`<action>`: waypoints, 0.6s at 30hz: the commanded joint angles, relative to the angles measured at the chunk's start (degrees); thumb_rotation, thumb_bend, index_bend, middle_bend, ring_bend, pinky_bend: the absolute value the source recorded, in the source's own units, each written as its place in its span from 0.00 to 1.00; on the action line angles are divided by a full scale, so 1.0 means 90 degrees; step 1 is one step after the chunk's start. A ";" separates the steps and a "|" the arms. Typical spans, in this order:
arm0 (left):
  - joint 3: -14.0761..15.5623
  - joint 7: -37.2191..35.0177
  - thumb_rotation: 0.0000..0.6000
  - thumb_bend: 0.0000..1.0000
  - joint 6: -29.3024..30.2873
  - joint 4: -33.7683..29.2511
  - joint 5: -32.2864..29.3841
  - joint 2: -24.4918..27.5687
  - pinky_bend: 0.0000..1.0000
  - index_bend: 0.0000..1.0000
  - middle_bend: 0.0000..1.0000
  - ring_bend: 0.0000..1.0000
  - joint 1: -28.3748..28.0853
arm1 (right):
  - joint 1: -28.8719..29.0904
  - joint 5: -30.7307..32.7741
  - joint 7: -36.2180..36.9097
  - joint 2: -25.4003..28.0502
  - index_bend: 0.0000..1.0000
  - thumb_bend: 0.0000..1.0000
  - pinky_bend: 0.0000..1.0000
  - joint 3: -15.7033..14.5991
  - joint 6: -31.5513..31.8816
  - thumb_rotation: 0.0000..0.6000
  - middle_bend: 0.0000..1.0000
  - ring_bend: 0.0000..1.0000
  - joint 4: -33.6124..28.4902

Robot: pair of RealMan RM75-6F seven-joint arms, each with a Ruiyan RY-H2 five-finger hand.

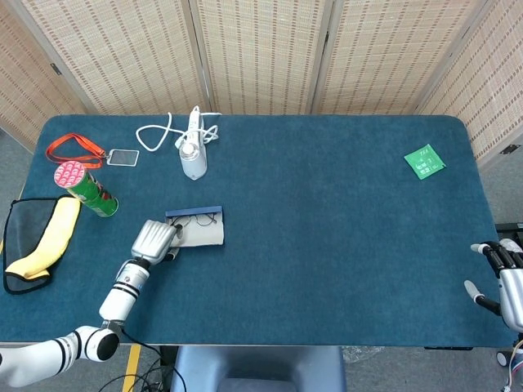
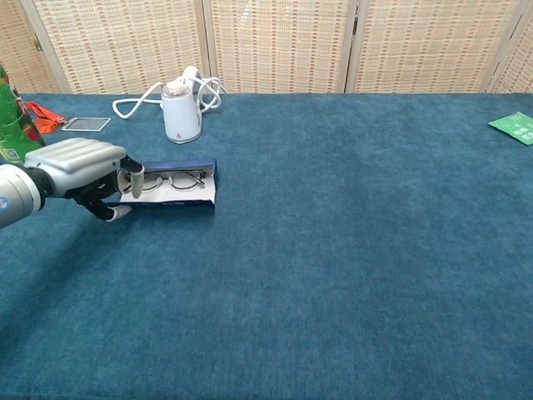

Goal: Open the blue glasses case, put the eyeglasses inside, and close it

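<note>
From the head view, the blue glasses case (image 1: 197, 227) lies open on the left half of the blue-covered counter (image 1: 327, 245), its pale flap partly raised and its dark blue edge along the far side. The eyeglasses (image 1: 196, 220) rest inside, up against that blue edge. The left robot hand (image 1: 155, 241) sits at the case's left end, fingers curled down onto the corner of the flap and touching it; whether it actually pinches the flap cannot be told from here. The right robot hand (image 1: 502, 273) shows at the counter's right edge, well apart from the case, its fingers spread and holding nothing. Behind the case stands a small white bottle-shaped device (image 1: 193, 159) with a white cord (image 1: 159, 131). Further left are a green can (image 1: 86, 189) with a pink top, an orange lanyard (image 1: 73, 149) with a clear badge, and a yellow and black pouch (image 1: 37, 241). A green packet (image 1: 425, 161) lies near the far right corner.

From the chest view, the left robot hand (image 2: 79, 171) presses against the case's (image 2: 179, 190) left end, one finger hooked over the flap's edge beside the eyeglasses (image 2: 171, 179). The flap stands partly raised. The white device (image 2: 180, 112) stands just behind, and the green packet (image 2: 515, 127) shows at the right edge.
</note>
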 commanded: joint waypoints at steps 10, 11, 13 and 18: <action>-0.0039 -0.0200 1.00 0.51 0.0128 0.0040 0.0099 -0.0128 0.96 0.62 0.99 0.93 0.0059 | 0.0032 0.0010 0.0004 -0.0022 0.27 0.21 0.30 0.0008 -0.0049 1.00 0.28 0.39 0.0015; -0.0042 -0.0233 1.00 0.51 0.0132 0.0012 0.0102 -0.0105 0.96 0.64 0.99 0.93 0.0073 | 0.0036 0.0007 0.0002 -0.0023 0.27 0.21 0.30 0.0008 -0.0052 1.00 0.28 0.39 0.0014; -0.0020 -0.0323 1.00 0.51 0.0178 -0.0089 0.0175 0.0004 0.96 0.65 0.99 0.93 0.0123 | 0.0039 -0.0006 -0.0001 -0.0023 0.27 0.21 0.30 0.0004 -0.0051 1.00 0.28 0.39 0.0009; 0.0166 -0.0669 1.00 0.51 0.0108 -0.0556 0.0476 0.0634 0.96 0.66 0.99 0.93 0.0261 | 0.0036 -0.0030 -0.0033 -0.0008 0.27 0.21 0.30 0.0001 -0.0030 1.00 0.28 0.39 -0.0033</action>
